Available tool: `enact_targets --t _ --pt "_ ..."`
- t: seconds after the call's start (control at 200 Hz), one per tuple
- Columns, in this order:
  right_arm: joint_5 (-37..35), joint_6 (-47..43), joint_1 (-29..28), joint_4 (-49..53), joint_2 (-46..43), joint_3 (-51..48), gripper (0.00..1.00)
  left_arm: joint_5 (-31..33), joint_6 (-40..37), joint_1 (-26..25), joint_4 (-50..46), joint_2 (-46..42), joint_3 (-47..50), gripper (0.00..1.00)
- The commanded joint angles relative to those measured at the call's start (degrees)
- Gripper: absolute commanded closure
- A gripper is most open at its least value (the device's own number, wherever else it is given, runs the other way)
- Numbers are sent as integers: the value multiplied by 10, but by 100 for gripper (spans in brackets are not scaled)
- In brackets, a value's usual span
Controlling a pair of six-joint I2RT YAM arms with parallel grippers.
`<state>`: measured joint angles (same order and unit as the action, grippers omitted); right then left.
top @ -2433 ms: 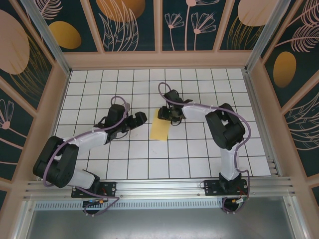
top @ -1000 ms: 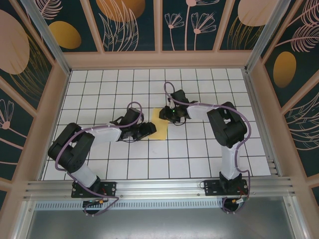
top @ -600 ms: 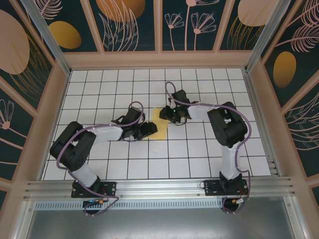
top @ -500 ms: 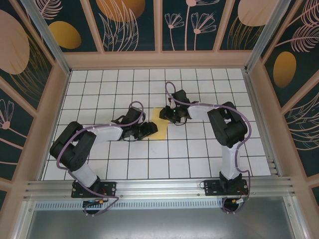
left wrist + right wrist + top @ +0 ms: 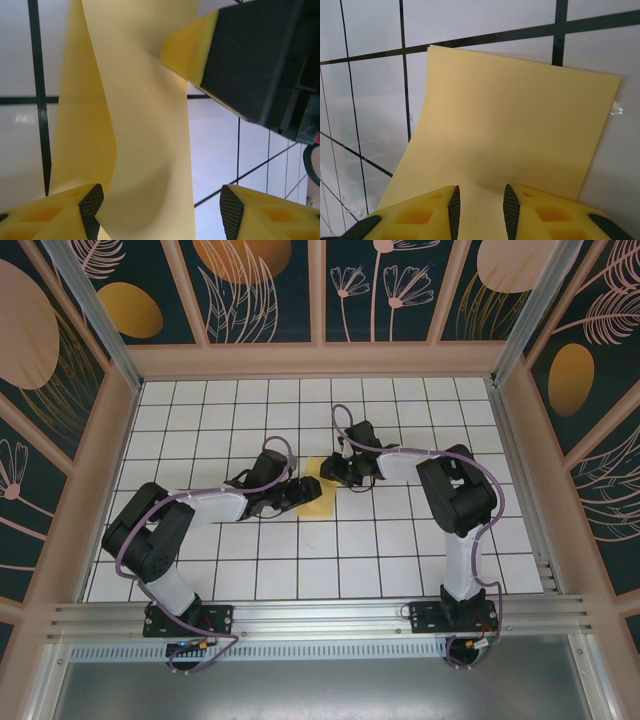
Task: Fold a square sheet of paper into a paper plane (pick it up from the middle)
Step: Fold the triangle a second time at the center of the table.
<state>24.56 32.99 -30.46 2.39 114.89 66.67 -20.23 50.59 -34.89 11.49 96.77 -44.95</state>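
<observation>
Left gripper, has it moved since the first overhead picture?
Yes. The left gripper has moved right along the floor tiles, reaching the yellow paper.

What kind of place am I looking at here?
Probably a robot test booth: two robot arms bolted to a rail, a white tiled floor marked with a black grid, and printed wall panels boxing it in. A yellow sheet of paper lies between the arms.

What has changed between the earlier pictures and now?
The left gripper moved right, from beside the yellow paper onto its left edge, jaws open around it. The right gripper stayed at the paper's right side near its far end, fingers apart; the paper shifted slightly toward the back wall.
</observation>
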Motion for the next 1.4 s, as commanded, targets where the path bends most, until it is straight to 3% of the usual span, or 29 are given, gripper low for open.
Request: enact_targets --t 0.0,0.485,0.821,1.056,1.396 --pt "-58 -3 10 86 42 -41 66 22 -33 3 24 11 -23 34" --pt "-60 -5 10 88 38 -43 66 4 -77 12 23 0 -3 30" --pt "-61 -3 10 89 38 -40 66 -67 -37 12 49 -29 49 42" --pt "-62 -4 10 90 39 -40 66 -95 -26 12 79 -69 66 44" --pt "-9 -16 18 69 8 -45 68 -100 -18 13 131 -1 29 49"
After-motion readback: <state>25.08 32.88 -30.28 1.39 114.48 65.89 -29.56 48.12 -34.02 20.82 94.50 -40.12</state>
